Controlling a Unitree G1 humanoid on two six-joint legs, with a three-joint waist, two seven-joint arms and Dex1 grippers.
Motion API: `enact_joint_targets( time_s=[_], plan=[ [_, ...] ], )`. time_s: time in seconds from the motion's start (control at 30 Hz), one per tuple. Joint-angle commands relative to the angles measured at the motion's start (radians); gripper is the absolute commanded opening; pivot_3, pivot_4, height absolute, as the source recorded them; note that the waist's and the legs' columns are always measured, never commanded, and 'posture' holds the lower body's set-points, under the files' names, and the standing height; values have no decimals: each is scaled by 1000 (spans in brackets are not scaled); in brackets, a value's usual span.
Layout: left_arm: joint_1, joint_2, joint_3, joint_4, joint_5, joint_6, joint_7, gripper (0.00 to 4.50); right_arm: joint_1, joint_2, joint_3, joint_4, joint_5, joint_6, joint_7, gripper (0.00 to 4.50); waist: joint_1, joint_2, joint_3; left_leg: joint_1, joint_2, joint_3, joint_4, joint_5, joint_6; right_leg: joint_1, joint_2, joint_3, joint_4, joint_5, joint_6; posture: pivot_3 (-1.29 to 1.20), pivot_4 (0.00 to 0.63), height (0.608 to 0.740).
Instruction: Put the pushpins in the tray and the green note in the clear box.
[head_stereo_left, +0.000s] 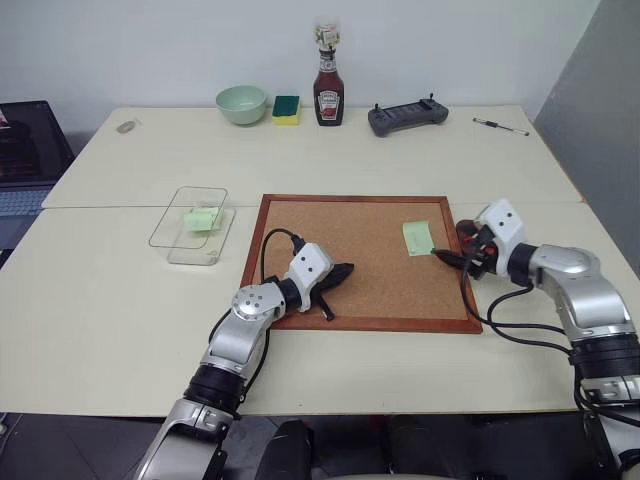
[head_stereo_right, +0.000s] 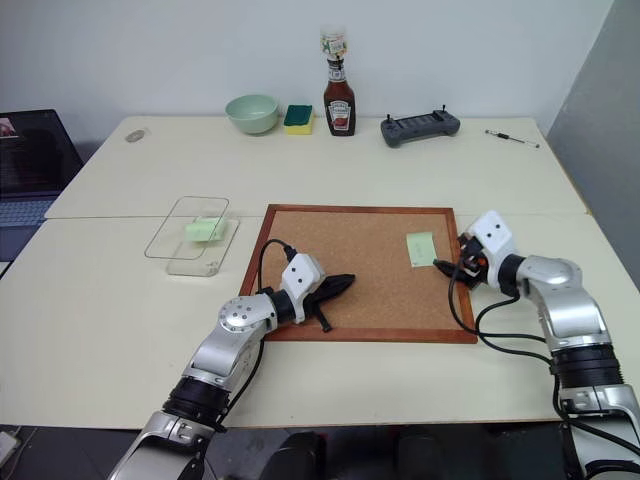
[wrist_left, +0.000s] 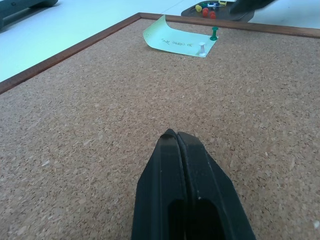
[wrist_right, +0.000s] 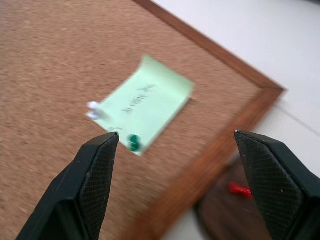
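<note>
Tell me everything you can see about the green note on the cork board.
The green note is a small, pale green square of thin paper with faint handwritten marks. It lies on the cork board, near its right edge, held by two pushpins, one white and one green, at two neighbouring corners. The opposite edge curls up slightly. The right pincer stands open just before it, not touching it.
</note>
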Motion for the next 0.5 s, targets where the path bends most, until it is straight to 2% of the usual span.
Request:
enact_joint_targets(
  time_s=[0.03,0.2,0.33,0.5],
  plan=[
    [29,4,-27,33,28,20,-1,0,-48,9,7,30,-6,-4,8,3921,0,0,0,0,0,0,0,0,0,0,0,0,0,0,0,0,150,740],
    [36,7,-27,24,27,23,4,0,-61,12,18,62,-8,-6,20,3921,0,0,0,0,0,0,0,0,0,0,0,0,0,0,0,0,150,740],
    [40,9,-28,18,26,25,6,0,-69,15,19,82,-11,-8,22,3294,0,0,0,0,0,0,0,0,0,0,0,0,0,0,0,0,150,740],
    [38,11,-26,22,26,24,5,0,-74,12,15,95,-11,-8,29,2068,0,0,0,0,0,0,0,0,0,0,0,0,0,0,0,0,150,740]
  ],
)
